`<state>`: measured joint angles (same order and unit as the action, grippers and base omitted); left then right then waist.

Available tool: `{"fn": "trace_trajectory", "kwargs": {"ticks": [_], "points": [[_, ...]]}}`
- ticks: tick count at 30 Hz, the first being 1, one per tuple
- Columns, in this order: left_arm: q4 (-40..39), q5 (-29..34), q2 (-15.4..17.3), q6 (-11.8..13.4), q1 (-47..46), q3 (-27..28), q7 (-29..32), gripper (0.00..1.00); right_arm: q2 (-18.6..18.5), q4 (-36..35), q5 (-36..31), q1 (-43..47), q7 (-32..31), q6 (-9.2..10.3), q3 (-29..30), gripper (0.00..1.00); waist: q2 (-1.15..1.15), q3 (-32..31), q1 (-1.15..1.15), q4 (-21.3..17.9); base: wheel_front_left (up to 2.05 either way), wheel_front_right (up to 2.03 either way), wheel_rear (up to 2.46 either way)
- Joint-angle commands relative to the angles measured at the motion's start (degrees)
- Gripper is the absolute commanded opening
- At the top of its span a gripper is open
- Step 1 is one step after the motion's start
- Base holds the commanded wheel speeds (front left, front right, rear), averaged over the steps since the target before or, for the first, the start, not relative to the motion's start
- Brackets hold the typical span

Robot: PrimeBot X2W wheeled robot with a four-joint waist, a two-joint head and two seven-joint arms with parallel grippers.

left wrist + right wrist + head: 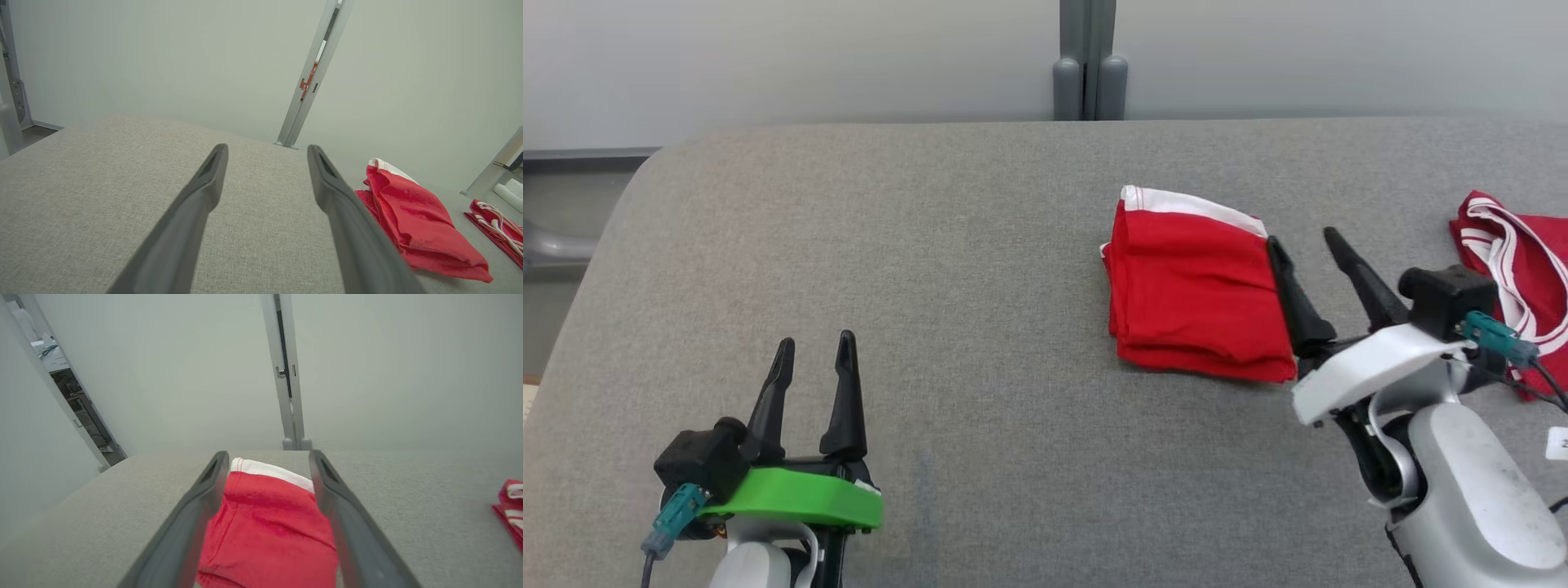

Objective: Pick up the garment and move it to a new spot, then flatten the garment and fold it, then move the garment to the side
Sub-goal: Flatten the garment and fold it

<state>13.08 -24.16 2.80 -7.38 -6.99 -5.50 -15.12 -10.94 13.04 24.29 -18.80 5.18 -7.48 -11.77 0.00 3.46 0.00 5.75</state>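
While open, end effector (1300,235) beside garment (1192,302)

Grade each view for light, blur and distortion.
Head view: soft, even light, no glare, folded garment sharp, faint shadow beneath. Left wrist view: fingers of the left gripper soft up close, post leans. Right wrist view: fingers of the right gripper blurred, garment slightly soft.

- Pretty sure it's a robot test lab, not a home: plain pale partition panels (768,57) joined by a grey metal post (1090,57).
- Big desk (980,286) padded in grey fabric.
- Blurry gap (77,396) past the panels, maybe equipment shelves.
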Motion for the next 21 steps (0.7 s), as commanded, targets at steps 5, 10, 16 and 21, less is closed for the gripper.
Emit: {"fn": "trace_trajectory", "kwargs": {"ticks": [5, 10, 16, 21], "points": [[-0.08, 1.68, 0.2, -0.18, 0.89, 1.19, 0.01, 1.0, 0.7, -1.43, -4.01, 3.43, -1.47, -0.02, 8.16, 1.0, 0.0, -2.46, 0.0, -2.98, 0.0, 0.0, 0.0], [0.61, 2.64, 0.21, -0.18, 1.28, 2.34, 0.0, 1.0, 0.88, 0.35, -6.68, 4.66, -0.99, -0.02, 11.51, 1.0, 0.0, -2.94, 0.0, -4.37, 0.0, 0.0, 0.0], [2.15, 4.53, 0.22, -0.18, 2.33, 3.7, 0.0, 1.0, 0.21, 3.69, -7.37, 5.55, 0.8, -0.02, 10.69, 1.0, 0.0, -3.31, 0.0, -5.35, 0.0, 0.0, 0.0], [3.16, 5.29, 0.22, -0.18, 3.24, 4.68, 0.0, 1.0, -0.59, 6.48, -7.44, 5.78, 2.45, -0.02, 9.09, 1.0, 0.0, -3.38, 0.0, -5.52, 0.0, 0.0, 0.0]]}}
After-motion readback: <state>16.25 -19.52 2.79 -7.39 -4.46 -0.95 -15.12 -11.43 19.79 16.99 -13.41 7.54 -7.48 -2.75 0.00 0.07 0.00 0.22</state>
